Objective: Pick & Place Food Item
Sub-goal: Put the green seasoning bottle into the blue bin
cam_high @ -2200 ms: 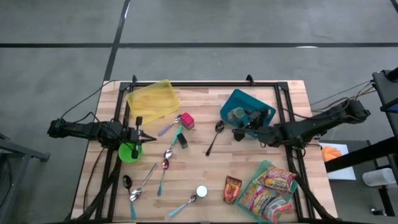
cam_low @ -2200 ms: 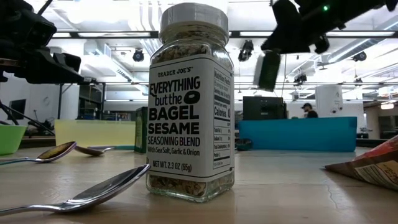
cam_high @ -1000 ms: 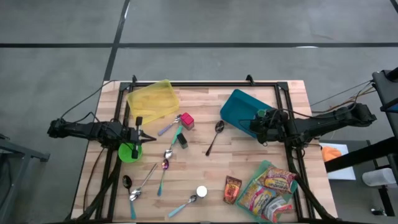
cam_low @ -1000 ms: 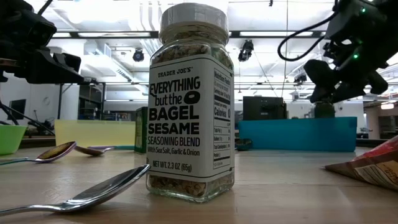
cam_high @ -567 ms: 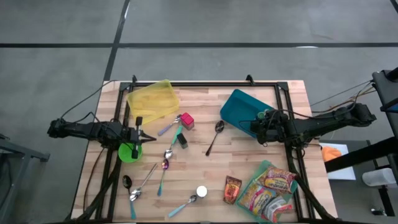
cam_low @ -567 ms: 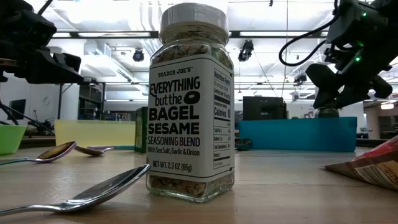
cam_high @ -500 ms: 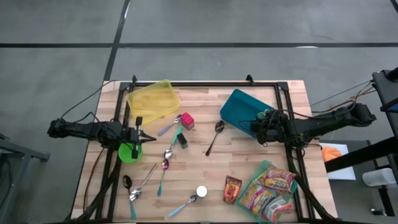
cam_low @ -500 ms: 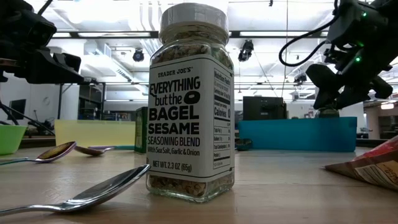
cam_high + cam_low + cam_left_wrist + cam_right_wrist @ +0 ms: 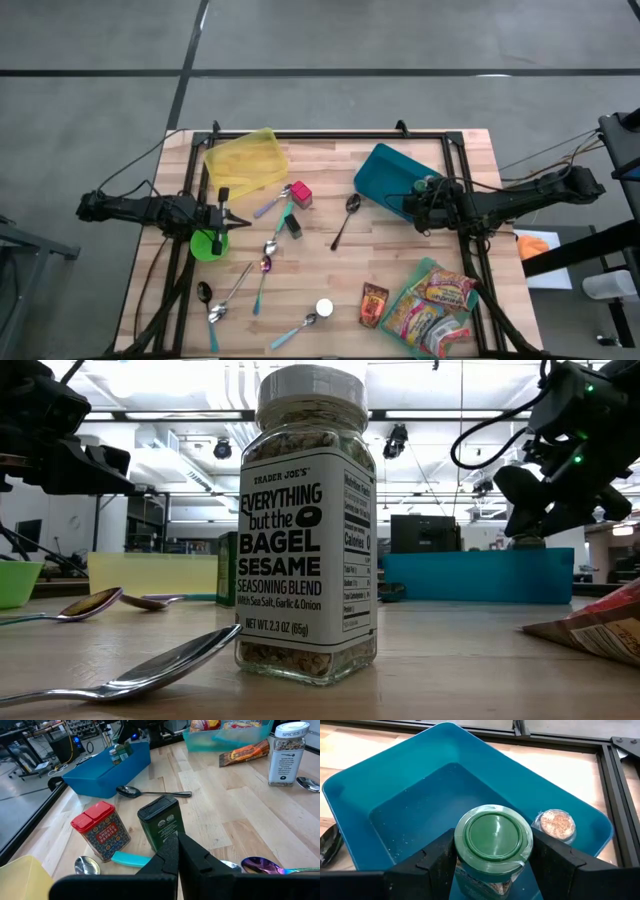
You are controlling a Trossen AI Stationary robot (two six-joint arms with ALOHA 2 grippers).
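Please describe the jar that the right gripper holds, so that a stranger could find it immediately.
Find the blue bin on the table's right side. The right gripper holds the jar upright inside it; its green lid distinguishes it from the clear-lidded jar standing in the bin's corner.

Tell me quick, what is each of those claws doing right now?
Left gripper: closed, holding nothing, waiting near the green bowl.
Right gripper: closed on a green-lidded jar, held inside the blue bin.

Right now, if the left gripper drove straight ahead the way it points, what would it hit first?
Most likely the dark green spice tin, standing just past the shut left gripper. The red tin sits off to one side. Depth is hard to judge.
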